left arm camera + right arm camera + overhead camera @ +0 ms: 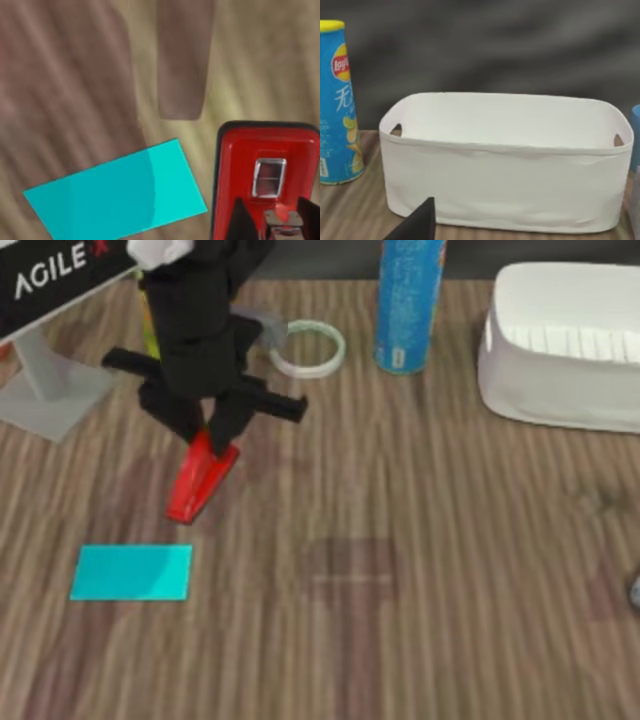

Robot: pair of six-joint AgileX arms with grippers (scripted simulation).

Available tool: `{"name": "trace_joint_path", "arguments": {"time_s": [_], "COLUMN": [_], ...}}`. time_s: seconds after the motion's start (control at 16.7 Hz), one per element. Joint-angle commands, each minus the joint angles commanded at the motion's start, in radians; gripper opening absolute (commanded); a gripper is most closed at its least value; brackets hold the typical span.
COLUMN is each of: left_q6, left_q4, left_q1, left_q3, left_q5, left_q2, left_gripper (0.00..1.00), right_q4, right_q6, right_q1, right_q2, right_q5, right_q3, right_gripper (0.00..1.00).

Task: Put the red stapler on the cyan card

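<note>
The left gripper [207, 435] fingers clamp the red stapler [201, 478] at one end; the cyan card [132, 572] lies just beyond its free end, apart.

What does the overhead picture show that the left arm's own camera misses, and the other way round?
Only the top view shows the tape ring, blue chips can, white basket and the left gripper from outside. Only the left wrist view shows the red stapler's metal plate up close. Both show the stapler, held in the gripper, and the cyan card lying apart from it.

stapler [200, 480] behind card [132, 573], seemingly apart
</note>
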Motion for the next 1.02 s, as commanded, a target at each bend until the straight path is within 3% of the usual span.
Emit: {"name": "trace_joint_path", "arguments": {"time_s": [0.36, 0.54, 0.78, 1.02], "left_q6": [0.679, 0.956, 1.182, 1.242], "left_q4": [0.056, 0.092, 0.141, 0.16], "left_q1": [0.039, 0.058, 0.078, 0.084], "left_q3": [-0.222, -0.322, -0.419, -0.449], "left_q5": [-0.002, -0.002, -0.002, -0.001], "left_q2": [-0.137, -0.212, -0.304, -0.336], "left_gripper": [0.0, 0.0, 0.0, 0.0], "right_q4": [0.0, 0.0, 0.0, 0.0], "right_q6": [0.0, 0.0, 0.0, 0.0], "right_q1": [0.0, 0.0, 0.0, 0.0], "right_q2": [0.0, 0.0, 0.0, 0.0], "right_q5": [0.0, 0.0, 0.0, 0.0], "right_q3": [0.0, 0.0, 0.0, 0.0], "right_gripper": [1.0, 1.0, 1.0, 1.0]}}
